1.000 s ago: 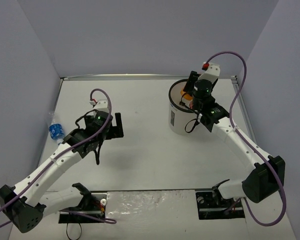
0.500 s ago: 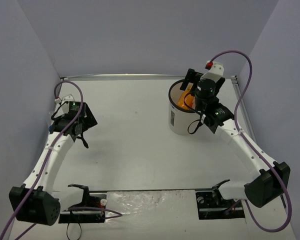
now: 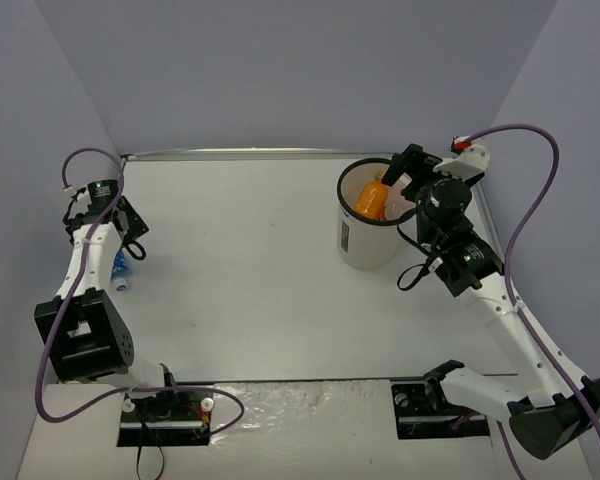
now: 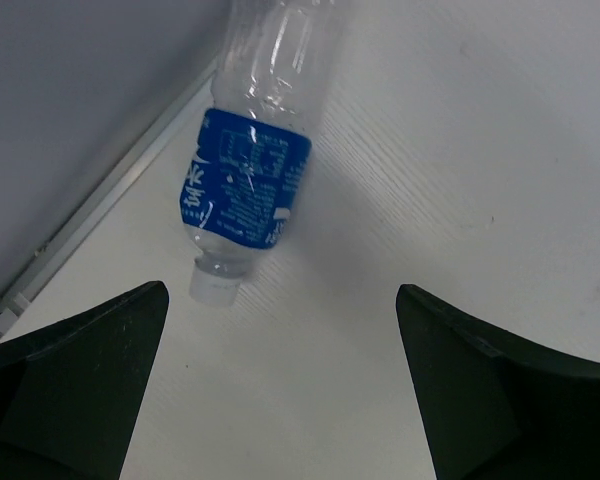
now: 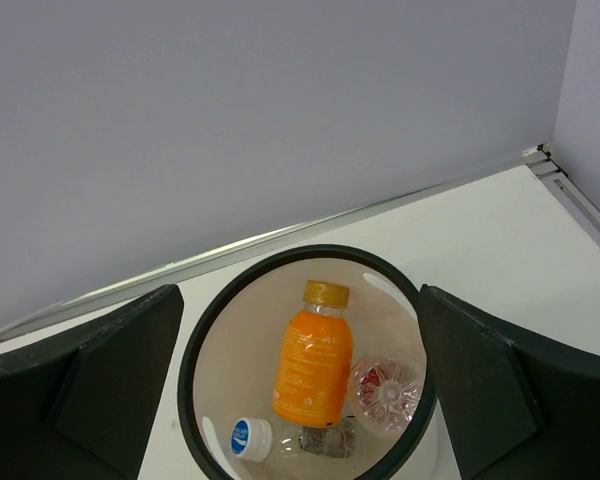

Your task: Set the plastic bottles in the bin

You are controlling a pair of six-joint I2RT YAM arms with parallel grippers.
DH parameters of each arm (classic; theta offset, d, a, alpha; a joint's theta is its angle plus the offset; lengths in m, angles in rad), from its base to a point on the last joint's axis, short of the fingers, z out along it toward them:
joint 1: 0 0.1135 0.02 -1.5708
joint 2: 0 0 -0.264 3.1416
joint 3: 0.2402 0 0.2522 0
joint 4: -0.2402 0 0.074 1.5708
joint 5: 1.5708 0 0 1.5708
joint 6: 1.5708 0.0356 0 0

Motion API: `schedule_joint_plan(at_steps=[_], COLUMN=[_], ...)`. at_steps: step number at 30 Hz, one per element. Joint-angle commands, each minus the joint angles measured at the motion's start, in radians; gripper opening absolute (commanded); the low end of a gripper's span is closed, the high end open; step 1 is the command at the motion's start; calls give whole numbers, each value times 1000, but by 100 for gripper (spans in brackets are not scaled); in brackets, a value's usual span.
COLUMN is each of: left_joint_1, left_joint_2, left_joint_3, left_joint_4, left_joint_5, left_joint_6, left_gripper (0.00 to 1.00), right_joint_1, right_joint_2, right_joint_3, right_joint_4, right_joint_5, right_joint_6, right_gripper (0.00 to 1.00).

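Now the right gripper [image 5: 300,395], jaws sprung wide and empty, is backing off above the bin [image 5: 195,350], with the orange bottle [image 5: 313,365] lying inside. The left gripper [image 4: 280,400], wide open and empty too, is swinging out over the blue-labelled bottle [image 4: 245,190], which is lying beside the side wall [image 4: 70,120].

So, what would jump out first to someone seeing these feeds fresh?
The bright orange bottle inside the white bin, far right of the table. Then the lone blue-labelled bottle lying on its side by the left wall, with the open left gripper poised over it.
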Motion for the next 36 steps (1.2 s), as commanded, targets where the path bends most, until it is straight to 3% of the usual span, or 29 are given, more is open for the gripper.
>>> schedule_joint_plan(at_steps=[1,7,10,17,20,28,34,36], left_joint_1=[78,82,106,119,119,113,49,-42], left_joint_2=[122,288,342,446,430,316,152,68], left_joint_3=[112,241,239,237,214,115,-4,-39], left_joint_4=[61,45,45,20,36,120,210,228], left_joint_5=[14,4,-27,49,97,314,533,570], left_joint_6=[63,96,83,63,59,38,47,84], left_gripper=[97,97,97,96,89,45,36,36], right_joint_1=[-4,-4,-2,-2,-4,-2,-1,2], right_joint_2=[-22,-22,-19,-43,-57,-151,-257,-265], right_joint_3=[-9,-44,-54,-119,-130,-240,-332,-377], right_joint_4=[68,124,148,238,239,176,175,228], right_joint_5=[-44,-64,-85,-96,-90,-61,-180,-286], right_joint_6=[37,74,86,132,150,218,285,305], right_gripper=[100,100,100,100,100,100,100,100])
